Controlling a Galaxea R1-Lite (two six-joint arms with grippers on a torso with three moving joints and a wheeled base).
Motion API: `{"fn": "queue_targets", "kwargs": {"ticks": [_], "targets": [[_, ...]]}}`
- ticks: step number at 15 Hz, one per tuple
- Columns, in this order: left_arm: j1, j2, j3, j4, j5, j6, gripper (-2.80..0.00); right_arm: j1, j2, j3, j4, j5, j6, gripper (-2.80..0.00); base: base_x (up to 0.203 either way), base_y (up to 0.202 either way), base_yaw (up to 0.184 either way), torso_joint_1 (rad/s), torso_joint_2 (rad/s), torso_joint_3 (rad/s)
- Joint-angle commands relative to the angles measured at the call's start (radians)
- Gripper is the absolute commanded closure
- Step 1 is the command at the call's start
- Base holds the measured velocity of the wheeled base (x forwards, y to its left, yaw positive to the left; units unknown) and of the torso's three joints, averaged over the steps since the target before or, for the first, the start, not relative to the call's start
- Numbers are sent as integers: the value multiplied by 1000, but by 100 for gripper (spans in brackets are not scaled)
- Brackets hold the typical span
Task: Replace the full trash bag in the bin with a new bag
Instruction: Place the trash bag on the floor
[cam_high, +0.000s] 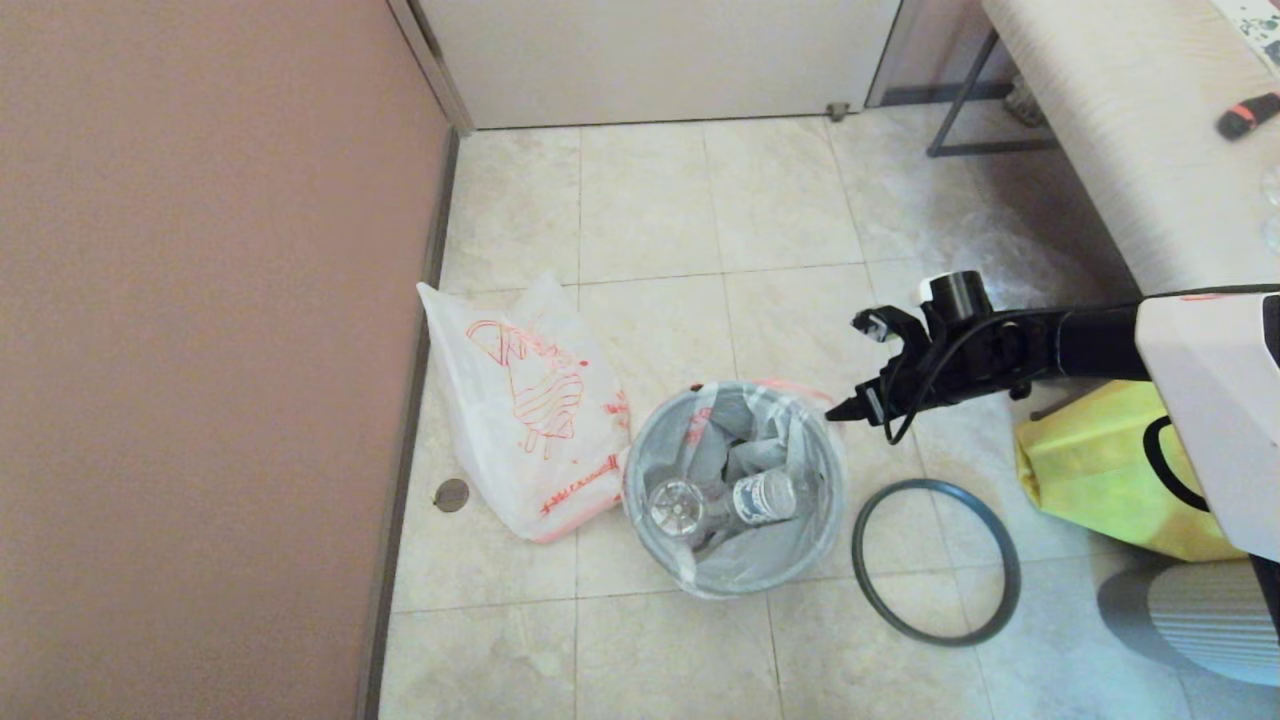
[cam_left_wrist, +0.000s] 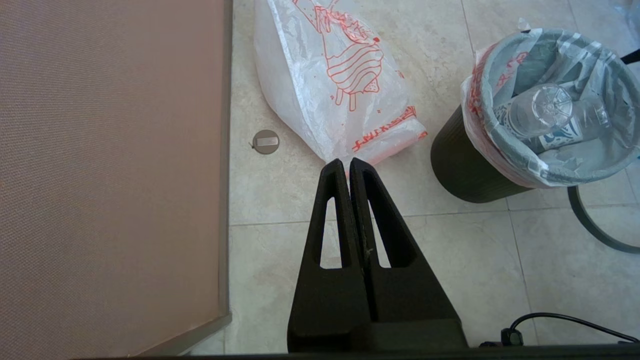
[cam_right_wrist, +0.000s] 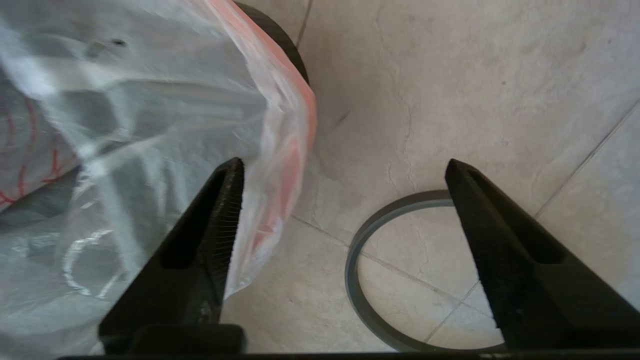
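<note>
The bin stands on the tiled floor, lined with the full trash bag, whose pink-red edge folds over the bin's top. Empty bottles lie inside. The dark grey hoop rim lies flat on the floor to the right of the bin. The new bag, printed in orange-red, lies left of the bin. My right gripper hangs open at the bin's right edge, one finger against the bag's plastic. My left gripper is shut and empty, above the floor near the new bag.
A brown wall runs along the left. A yellow tote sits on the floor at the right, below a table. A round floor cap lies by the wall. A door closes the far side.
</note>
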Motion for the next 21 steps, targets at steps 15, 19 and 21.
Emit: {"fn": "queue_targets", "kwargs": {"ticks": [15, 19, 21], "targets": [[0, 0, 0, -1, 0, -1, 0, 32, 117, -6, -152, -208, -45, -280, 0, 0, 0, 0, 0, 0], [0, 0, 0, -1, 0, -1, 0, 30, 132, -7, -157, -260, -57, -280, 0, 0, 0, 0, 0, 0], [0, 0, 0, -1, 0, -1, 0, 21, 139, -7, -185, -303, -57, -280, 0, 0, 0, 0, 0, 0]]}}
